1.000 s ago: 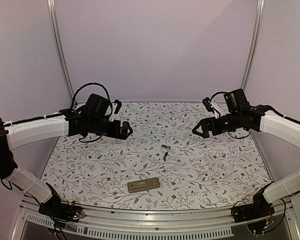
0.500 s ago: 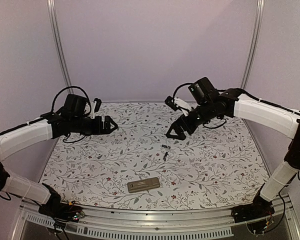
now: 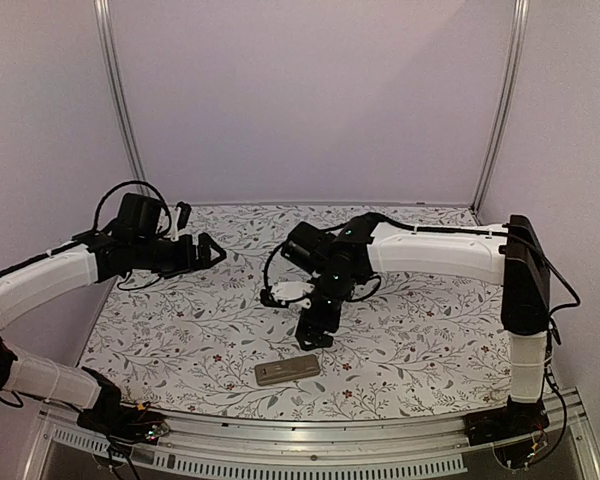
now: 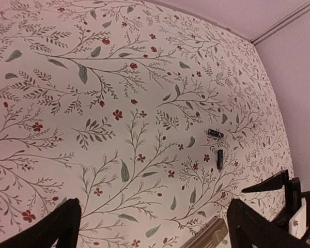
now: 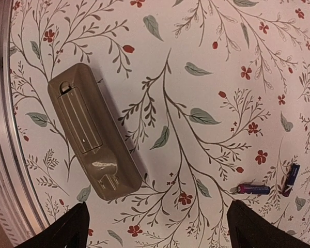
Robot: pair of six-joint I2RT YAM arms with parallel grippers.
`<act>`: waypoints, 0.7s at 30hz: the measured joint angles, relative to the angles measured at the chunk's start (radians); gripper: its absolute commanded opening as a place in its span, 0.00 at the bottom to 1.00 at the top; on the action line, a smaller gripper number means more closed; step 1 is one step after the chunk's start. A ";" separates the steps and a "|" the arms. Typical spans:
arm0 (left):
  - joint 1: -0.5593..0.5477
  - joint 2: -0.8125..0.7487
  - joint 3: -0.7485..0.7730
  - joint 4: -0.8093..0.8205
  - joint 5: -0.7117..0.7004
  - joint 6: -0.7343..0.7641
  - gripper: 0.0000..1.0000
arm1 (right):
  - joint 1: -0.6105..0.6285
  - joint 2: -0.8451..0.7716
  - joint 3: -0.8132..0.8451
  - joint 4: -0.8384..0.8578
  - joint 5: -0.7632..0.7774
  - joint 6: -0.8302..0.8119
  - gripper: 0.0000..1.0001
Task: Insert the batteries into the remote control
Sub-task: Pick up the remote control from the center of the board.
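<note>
The remote control point(image 3: 288, 371) lies back up near the table's front edge. In the right wrist view it point(image 5: 93, 137) is tan with a ribbed cover panel. The two batteries point(image 5: 253, 189) point(image 5: 291, 180) lie close together on the cloth, to the right of the remote in that view. They also show in the left wrist view point(image 4: 215, 133) point(image 4: 220, 159). In the top view my right arm hides them. My right gripper point(image 3: 318, 335) point(image 5: 160, 230) is open and empty, pointing down well above the cloth beside the remote. My left gripper point(image 3: 210, 250) point(image 4: 155, 227) is open and empty, high at the back left.
The floral tablecloth point(image 3: 180, 330) covers the table. A metal rail point(image 3: 310, 440) runs along the near edge, close to the remote. Purple walls and two upright posts point(image 3: 120, 110) close in the back and sides.
My right arm swung from the far right down to the middle, over the remote. My left arm drew back to the left. The remote and batteries have not moved.
</note>
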 measured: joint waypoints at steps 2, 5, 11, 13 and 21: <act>0.013 -0.013 -0.006 0.001 0.011 -0.006 0.99 | 0.025 0.029 0.013 -0.020 0.012 -0.015 0.86; 0.033 -0.028 -0.016 0.002 0.029 -0.011 1.00 | 0.052 0.062 0.021 -0.034 0.015 -0.036 0.83; 0.049 -0.040 -0.031 0.002 0.056 -0.023 1.00 | 0.080 0.088 0.021 -0.037 0.012 -0.057 0.75; 0.049 -0.042 -0.034 0.002 0.061 -0.027 0.99 | 0.085 0.092 0.021 -0.036 0.013 -0.064 0.73; 0.051 -0.055 -0.040 0.002 0.075 -0.033 1.00 | 0.121 0.151 0.008 -0.021 0.014 -0.085 0.67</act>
